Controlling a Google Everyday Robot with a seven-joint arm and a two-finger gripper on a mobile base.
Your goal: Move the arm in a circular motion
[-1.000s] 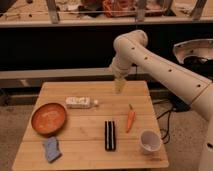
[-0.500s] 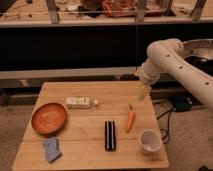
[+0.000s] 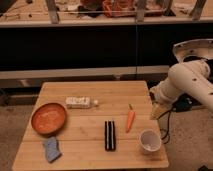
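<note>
gripper [image 3: 159,110]: pale beige tip, pointing down and slightly left, at the right edge of the table [image 3: 90,161], about level with the table's middle row; it looks raised off the wood and is touching nothing, holding nothing; open or closed: cannot tell from this view. arm [image 3: 189,84]: runs up and to the right from the gripper, so the gripper is its lowest and leftmost point; a thick glossy white segment rises from the wrist into a bulbous joint, then carries on off the right edge of frame; another white rounded part sits above it at upper right, and the whole arm stays right of the table, only the tip reaching the tabletop edge. nearest item to the gripper: carrot [image 3: 130,119], just to its left, lying on the wood with the green end toward the back, apart from the tip. white cup [image 3: 150,141]: in front of the gripper and a little left, upright, near the front right corner. black bar [image 3: 110,135]: left of the carrot, lying lengthwise front to back. white bottle [image 3: 80,102]: on its side, left of centre toward the back, well apart from the gripper. orange bowl [image 3: 49,118]: left side of the table, and blue cloth [image 3: 51,149] in front of it near the front left corner. dark cable [image 3: 164,126] hangs beside the table's right edge below the gripper. behind the table: long dark counter [image 3: 75,50] spanning the frame
</note>
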